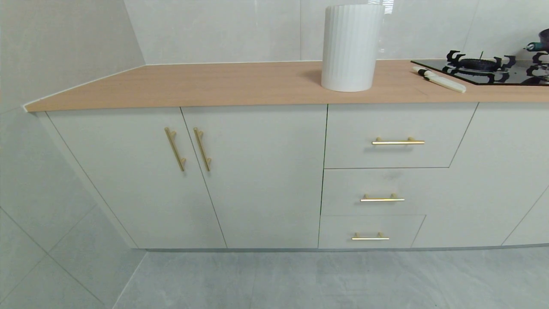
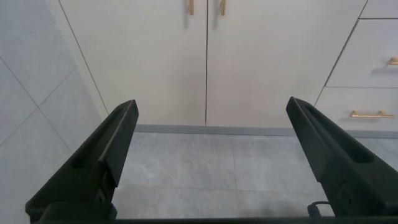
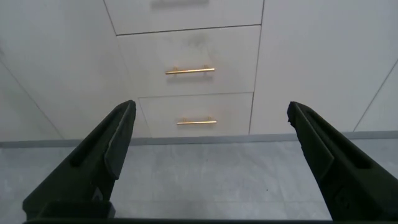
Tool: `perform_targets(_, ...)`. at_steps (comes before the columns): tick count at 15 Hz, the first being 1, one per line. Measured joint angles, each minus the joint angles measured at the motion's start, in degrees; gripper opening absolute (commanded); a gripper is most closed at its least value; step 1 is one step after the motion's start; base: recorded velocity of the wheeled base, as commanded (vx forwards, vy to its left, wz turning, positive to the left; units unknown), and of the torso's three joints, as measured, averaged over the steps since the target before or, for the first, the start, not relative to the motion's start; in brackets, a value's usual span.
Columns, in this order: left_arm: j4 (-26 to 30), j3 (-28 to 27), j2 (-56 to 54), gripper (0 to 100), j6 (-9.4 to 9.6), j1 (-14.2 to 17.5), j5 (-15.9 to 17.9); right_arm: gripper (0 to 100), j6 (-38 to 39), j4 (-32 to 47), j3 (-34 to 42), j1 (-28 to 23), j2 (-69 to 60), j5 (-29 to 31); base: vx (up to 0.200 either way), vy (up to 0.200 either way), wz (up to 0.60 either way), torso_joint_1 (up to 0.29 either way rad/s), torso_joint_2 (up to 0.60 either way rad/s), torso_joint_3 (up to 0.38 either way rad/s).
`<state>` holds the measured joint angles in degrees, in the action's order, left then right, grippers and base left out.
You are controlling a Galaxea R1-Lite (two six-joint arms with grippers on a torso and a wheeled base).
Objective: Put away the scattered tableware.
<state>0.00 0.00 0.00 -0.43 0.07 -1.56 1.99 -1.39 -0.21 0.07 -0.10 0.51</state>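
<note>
On counter (image 1: 214, 83) by stove (image 1: 484, 68) | knife (image 1: 439, 80) | lies diagonal, far-left to near-right

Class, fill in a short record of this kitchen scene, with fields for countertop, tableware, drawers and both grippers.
Countertop: wooden worktop bearing a tall white ribbed cylinder
Tableware: cream-handled utensil lying beside the black hob
Drawers: three gold-handled drawers, all shut
Left gripper: open, facing the double cabinet doors
Right gripper: open, facing the drawers
</note>
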Motion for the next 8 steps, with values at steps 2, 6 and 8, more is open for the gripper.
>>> perform_targets(2,0.0,0.0,0.0,100,0.0,0.0,0.0,100,-3.3,1.3,0.1,0.0,0.0,1.0,0.0,0.0,0.0,0.0,0.0,0.0)
perform_targets(6,0.0,0.0,0.0,100,0.11,0.0,0.0,100,-2.5,1.4,0.1,0.0,-0.1,1.2,0.0,0.0,0.0,0.0,0.0,0.0)
perform_targets(8,0.0,0.0,0.0,100,0.11,0.0,0.0,100,-2.5,1.4,0.1,0.0,-0.1,1.2,0.0,0.0,0.0,0.0,0.0,0.0)
